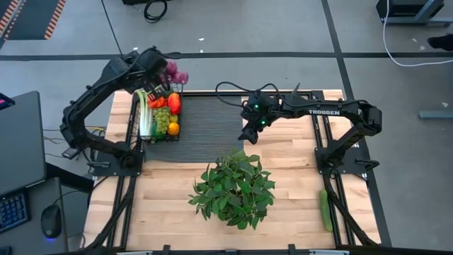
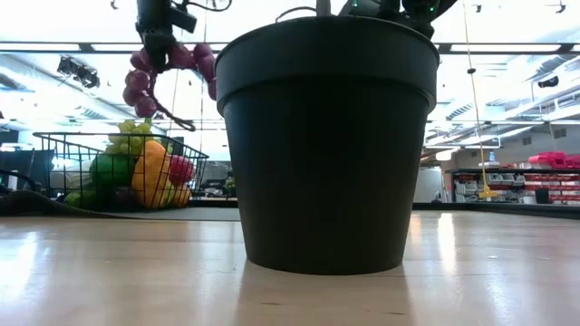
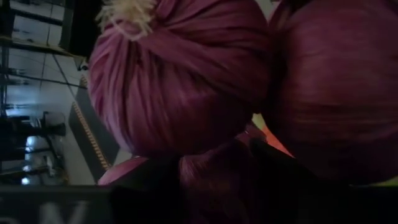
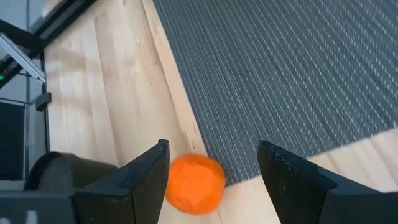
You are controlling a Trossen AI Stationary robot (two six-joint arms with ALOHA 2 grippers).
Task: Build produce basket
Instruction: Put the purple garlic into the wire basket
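Bulbs over basket, orange under right tool

Produce filled the basket [image 1: 161, 117] at ten o'clock on the desk [image 1: 297, 177]. Directly above it, the left tool [image 1: 164, 71] gripped the purple bulb string [image 2: 149, 77], which hung lengthwise down toward the pile. An orange [image 4: 194, 183] lay at the ribbed mat [image 1: 212, 120]'s edge between the right tool [image 4: 214, 180]'s open fingers. A cucumber [image 1: 325, 210] rested at four o'clock.
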